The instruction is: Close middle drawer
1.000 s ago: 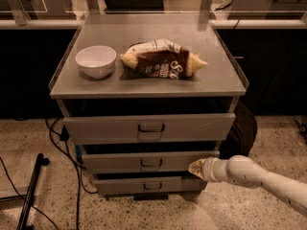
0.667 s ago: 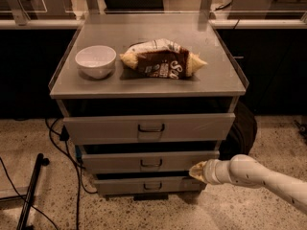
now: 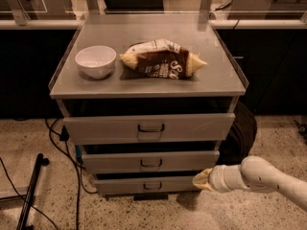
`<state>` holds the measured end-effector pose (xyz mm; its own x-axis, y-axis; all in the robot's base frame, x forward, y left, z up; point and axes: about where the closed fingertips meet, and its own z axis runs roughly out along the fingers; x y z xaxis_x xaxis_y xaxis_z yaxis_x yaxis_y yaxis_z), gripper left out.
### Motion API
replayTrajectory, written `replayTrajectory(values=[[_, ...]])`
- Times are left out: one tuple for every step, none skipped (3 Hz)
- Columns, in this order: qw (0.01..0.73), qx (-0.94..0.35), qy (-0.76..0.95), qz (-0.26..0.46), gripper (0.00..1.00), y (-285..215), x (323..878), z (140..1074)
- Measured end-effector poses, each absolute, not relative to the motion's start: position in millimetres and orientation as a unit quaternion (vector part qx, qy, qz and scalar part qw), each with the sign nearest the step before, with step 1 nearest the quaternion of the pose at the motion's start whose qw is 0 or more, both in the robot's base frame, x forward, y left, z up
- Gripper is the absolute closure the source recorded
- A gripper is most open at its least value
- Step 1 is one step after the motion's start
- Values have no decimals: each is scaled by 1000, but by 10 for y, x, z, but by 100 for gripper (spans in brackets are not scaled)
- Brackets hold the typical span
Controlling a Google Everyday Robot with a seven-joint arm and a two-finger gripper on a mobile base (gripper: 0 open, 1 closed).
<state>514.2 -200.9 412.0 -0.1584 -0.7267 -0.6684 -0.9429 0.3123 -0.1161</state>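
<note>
While the middle drawer [image 3: 184, 160] stands a little way out of the grey cabinet [image 3: 144, 32], second of its three fronts with a dark gap above it, the closing is judged not yet done.

Left of the cabinet, a black stand [image 3: 29, 193] and loose cables [image 3: 61, 147] lie on the floor, both outside the drawer's path. On the cabinet's top, a white bowl [image 3: 96, 61] sits at the left and a chip bag [image 3: 163, 59] at the centre. Both lie flat, well above the drawers, where a push would hardly disturb them.

Below the top's front edge, the top drawer [image 3: 105, 127] also projects. The bottom drawer [image 3: 124, 186] lies under the middle one.

At the cabinet's lower right front corner, the gripper [image 3: 197, 181] points leftward, its jaws apparently pressed together into one blunt tip and holding nothing. That suits pushing a panel rather than hooking a handle. It sits nearer the bottom front, so it probably must rise. The arm [image 3: 268, 178] trails rightward. A dark rounded object [image 3: 243, 131] behind the cabinet's right side obstructs nothing.
</note>
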Motion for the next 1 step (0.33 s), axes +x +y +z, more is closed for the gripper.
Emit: replayTrajectory(values=[[319, -565, 741, 175, 82, -1986, 5093, 4111]])
